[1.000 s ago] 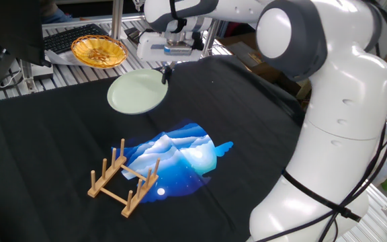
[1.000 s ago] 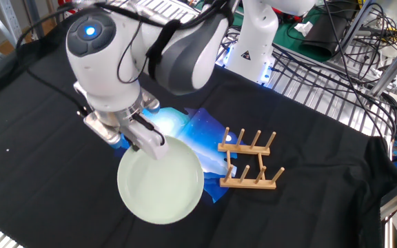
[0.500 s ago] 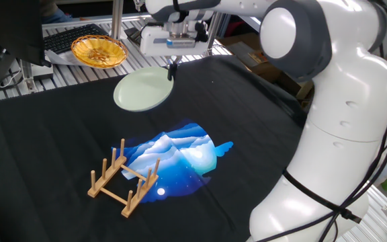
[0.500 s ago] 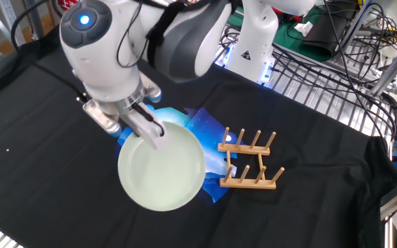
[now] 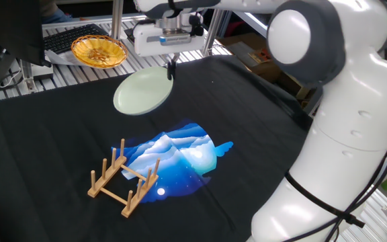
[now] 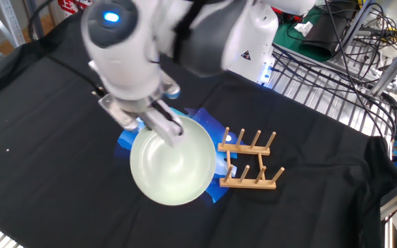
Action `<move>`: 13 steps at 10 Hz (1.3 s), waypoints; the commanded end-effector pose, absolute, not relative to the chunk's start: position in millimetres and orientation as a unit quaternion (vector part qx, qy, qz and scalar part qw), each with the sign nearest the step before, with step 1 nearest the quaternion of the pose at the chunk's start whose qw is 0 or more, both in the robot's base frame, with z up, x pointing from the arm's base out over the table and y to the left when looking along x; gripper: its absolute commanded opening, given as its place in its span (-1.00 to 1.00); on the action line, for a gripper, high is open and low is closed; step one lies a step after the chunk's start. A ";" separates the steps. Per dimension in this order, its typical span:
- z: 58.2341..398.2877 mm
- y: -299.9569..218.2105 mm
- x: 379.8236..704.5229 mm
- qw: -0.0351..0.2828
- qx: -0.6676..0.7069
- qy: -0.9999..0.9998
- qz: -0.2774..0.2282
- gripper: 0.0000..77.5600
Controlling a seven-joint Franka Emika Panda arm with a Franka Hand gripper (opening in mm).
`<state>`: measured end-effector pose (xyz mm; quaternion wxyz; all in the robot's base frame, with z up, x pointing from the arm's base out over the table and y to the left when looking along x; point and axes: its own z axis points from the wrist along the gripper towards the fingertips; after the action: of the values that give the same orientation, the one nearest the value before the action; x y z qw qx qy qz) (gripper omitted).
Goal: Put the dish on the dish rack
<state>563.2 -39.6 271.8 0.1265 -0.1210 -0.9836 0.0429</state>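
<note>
While the gripper [image 5: 170, 67] pinches the dish [image 5: 142, 91] by its rim, the dish hangs tilted above the bench [image 5: 39, 134]. Such an edge hold could slip, or the dish could knock the dish rack [image 5: 122, 179] over.

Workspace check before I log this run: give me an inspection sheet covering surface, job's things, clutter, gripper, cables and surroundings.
Surface: table under a black cloth with a blue printed picture in the middle.
Job's things: dish lifted off the cloth, gripped at its rim; dish rack standing on the cloth, no dish in it.
Clutter: yellow-orange woven basket on the slatted shelf behind the cloth.
Gripper: gripper shut on the dish's rim.
Cables: black cables heaped on the wire shelving beyond the table; one runs down the arm's base.
Surroundings: metal wire shelving.
</note>
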 end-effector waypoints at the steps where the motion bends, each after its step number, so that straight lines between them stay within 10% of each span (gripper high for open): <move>1: 295.7 -12.8 537.7 0.134 -0.108 -0.980 0.098 -0.97; 13: 319.1 11.1 499.9 0.163 -0.066 -0.963 0.203 -0.97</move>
<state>504.9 7.5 313.7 0.1600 -0.0708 -0.9659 0.1910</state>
